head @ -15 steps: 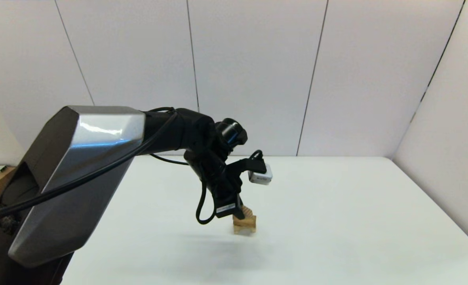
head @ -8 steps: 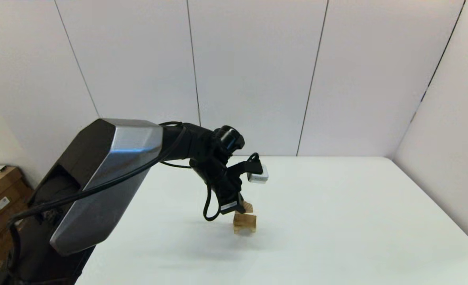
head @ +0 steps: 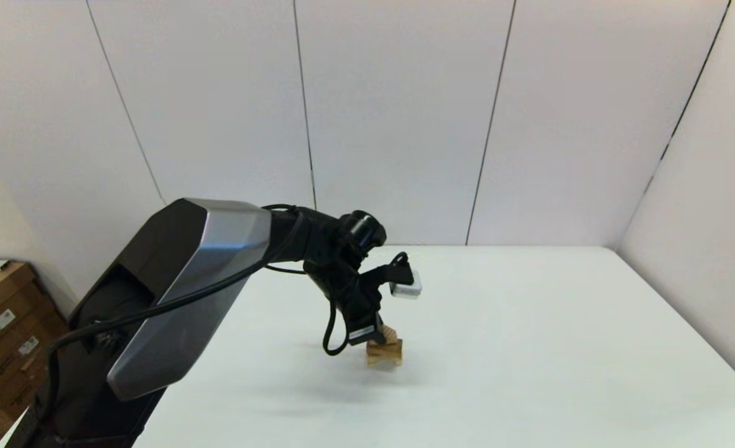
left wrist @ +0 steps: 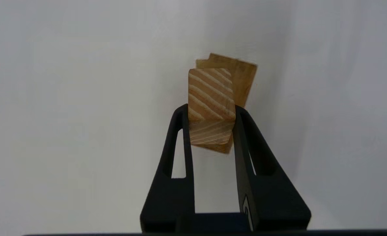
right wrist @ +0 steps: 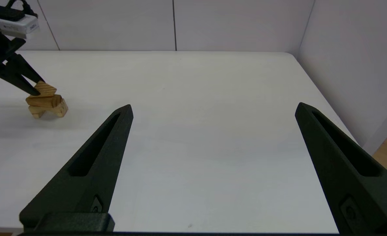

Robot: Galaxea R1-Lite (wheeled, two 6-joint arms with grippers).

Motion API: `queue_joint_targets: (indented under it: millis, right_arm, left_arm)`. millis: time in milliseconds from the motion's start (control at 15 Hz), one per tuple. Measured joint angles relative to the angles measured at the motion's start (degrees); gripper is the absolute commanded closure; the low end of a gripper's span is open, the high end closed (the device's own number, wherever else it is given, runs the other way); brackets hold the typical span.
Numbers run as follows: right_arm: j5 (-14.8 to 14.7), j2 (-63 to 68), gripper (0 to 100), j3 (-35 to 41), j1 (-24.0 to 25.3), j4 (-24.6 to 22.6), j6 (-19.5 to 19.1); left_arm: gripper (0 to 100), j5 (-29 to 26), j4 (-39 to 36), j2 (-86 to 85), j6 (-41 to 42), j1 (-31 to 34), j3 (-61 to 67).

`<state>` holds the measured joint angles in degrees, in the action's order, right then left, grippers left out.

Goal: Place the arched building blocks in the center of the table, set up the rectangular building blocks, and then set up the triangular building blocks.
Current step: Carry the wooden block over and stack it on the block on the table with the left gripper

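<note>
Light-wood triangular block (left wrist: 211, 93) sits on top of the rectangular block (right wrist: 43, 100), which lies across the arched block (right wrist: 57, 109) near the middle of the white table (head: 529, 348). The left gripper (left wrist: 211, 113) grips the triangle between both fingers. The right gripper (right wrist: 213, 114) hovers well apart, fingers spread wide.

Left arm (head: 206, 292) reaches in over the white table (head: 529, 348), left gripper (head: 374, 338) pointing down onto a small wooden stack near table center. Triangular block (head: 390, 335) sits on top, at the fingertips; a light-wood block (head: 385, 353) shows beneath it. That block lies on an arched block. Cardboard boxes (head: 0, 336) off the table's left.
</note>
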<state>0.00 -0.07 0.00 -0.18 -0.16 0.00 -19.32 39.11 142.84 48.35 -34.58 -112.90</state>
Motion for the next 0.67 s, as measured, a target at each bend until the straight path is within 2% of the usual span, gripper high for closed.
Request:
queue_joint_targets:
  millis: [667]
  right_arm:
    - [-0.02, 0.00, 0, 0.00, 0.00, 0.02, 0.00]
  left_arm:
    - [100, 0.00, -0.05, -0.33, -0.12, -0.88, -0.22]
